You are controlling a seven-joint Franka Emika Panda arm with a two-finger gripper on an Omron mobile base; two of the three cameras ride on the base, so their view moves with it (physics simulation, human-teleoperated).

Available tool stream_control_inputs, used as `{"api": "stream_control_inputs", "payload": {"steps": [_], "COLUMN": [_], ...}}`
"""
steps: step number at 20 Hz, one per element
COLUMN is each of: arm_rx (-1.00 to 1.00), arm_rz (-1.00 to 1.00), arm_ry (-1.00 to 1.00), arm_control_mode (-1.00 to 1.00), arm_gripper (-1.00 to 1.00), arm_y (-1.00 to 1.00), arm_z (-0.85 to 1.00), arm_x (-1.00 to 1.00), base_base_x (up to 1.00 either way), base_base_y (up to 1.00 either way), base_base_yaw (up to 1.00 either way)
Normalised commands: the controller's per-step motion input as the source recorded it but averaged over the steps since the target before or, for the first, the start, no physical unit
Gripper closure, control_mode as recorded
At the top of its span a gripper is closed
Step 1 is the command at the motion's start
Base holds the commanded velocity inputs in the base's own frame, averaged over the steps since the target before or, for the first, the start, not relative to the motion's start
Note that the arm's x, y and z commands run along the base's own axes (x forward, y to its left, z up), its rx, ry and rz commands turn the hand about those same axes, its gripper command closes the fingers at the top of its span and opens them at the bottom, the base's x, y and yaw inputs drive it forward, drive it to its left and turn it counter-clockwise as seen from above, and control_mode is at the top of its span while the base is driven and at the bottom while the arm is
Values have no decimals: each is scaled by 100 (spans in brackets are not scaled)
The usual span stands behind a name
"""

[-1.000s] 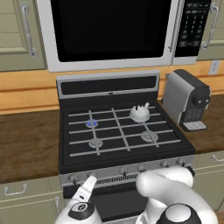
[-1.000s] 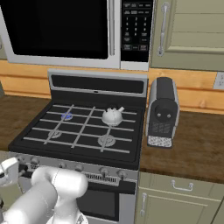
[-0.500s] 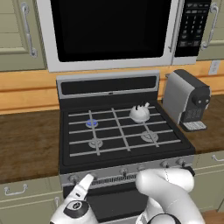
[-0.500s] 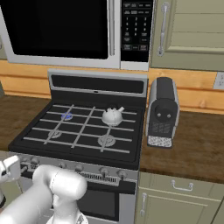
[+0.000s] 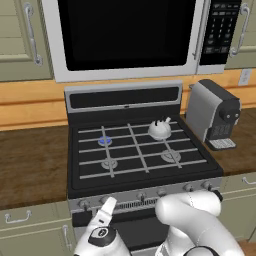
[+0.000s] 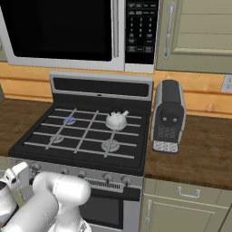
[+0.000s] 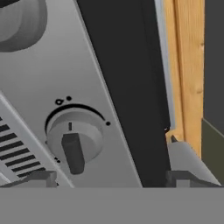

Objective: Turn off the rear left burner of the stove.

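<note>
The pincer [image 5: 106, 210] hovers at the left end of the stove [image 5: 145, 187] front strip, fingertips [image 7: 41, 178] spread wide with a round knob [image 7: 74, 140] between them, holding nothing. The rear left burner [image 5: 105, 141] glows blue at the back left; a white kettle [image 5: 160, 129] sits rear right.

We see open room between our spread fingertips [image 7: 41, 178] and the knob [image 7: 74, 141] on the stove [image 5: 145, 192] strip; another knob [image 7: 19, 22] sits well apart, out of the way.
</note>
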Motion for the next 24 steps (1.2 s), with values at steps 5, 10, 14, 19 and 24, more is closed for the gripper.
{"api": "stream_control_inputs", "payload": {"steps": [5, 10, 14, 19, 24], "arm_rx": [-2, -3, -2, -6, 0], "arm_rz": [0, 0, 0, 2, 1], "arm_ry": [0, 0, 0, -3, -4], "arm_control_mode": [-100, -100, -100, -100, -100], "arm_gripper": [-100, -100, -100, -100, -100], "arm_y": [14, 22, 27, 30, 3], "arm_z": [-7, -16, -15, -7, 0], "arm_x": [19, 7, 5, -31, -22], "base_base_x": [0, 0, 0, 0, 0], "base_base_y": [0, 0, 0, 0, 0], "base_base_yaw": [0, 0, 0, 0, 0]}}
